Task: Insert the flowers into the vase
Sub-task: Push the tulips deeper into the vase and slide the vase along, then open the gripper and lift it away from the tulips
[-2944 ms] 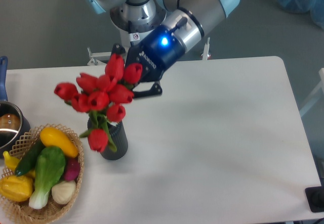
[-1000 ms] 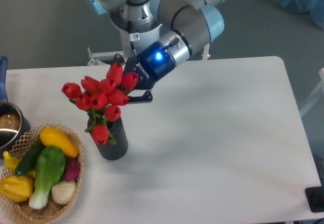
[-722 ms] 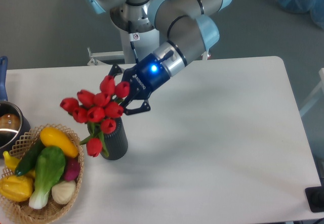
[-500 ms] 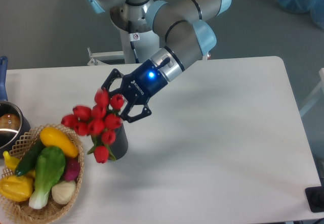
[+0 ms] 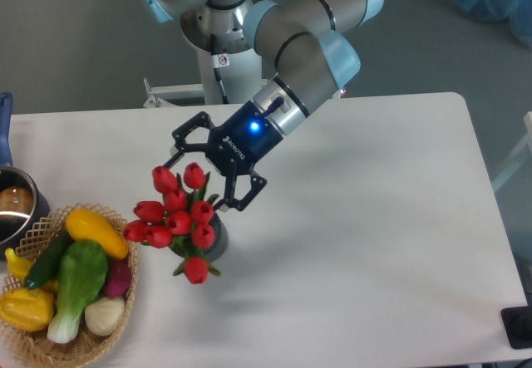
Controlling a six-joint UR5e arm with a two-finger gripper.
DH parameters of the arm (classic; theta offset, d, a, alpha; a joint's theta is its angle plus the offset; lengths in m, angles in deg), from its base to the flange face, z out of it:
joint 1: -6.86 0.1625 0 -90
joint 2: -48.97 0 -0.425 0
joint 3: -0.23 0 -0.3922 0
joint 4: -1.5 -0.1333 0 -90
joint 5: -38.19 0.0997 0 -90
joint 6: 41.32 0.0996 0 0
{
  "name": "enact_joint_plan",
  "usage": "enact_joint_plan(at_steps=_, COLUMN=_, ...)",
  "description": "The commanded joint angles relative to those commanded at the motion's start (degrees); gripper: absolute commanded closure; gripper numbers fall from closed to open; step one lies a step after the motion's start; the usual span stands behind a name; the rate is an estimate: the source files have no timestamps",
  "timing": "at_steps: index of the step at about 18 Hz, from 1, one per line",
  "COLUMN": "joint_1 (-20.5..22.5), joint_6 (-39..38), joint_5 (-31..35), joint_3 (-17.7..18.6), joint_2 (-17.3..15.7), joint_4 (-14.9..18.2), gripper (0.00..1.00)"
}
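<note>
Gripper (image 5: 209, 167) spread wide, clamped on nothing — fingers apart around the flowers (image 5: 177, 218). Flowers seated in the vase (image 5: 214, 243), blooms leaning left and forward, hiding most of it. Vase upright on the table (image 5: 374, 218), right of the basket (image 5: 71, 343) — pot (image 5: 12, 210) at left edge.

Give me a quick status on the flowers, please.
Pincer open, still around the bouquet. Flowers in the vase, heads leaning toward the basket. Nothing in the way.
</note>
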Motion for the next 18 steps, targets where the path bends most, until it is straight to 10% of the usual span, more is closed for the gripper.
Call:
enact_joint_plan(at_steps=6, joint_1=1.94, joint_6=0.09, joint_5=0.26, joint_3=1.4, joint_2=-2.9, joint_4=0.44, gripper=0.0)
enact_joint_plan(at_steps=18, joint_1=3.51, joint_6=0.26, joint_5=21.09, joint_3=2.72, joint_2=-9.66, joint_4=0.62, gripper=0.0)
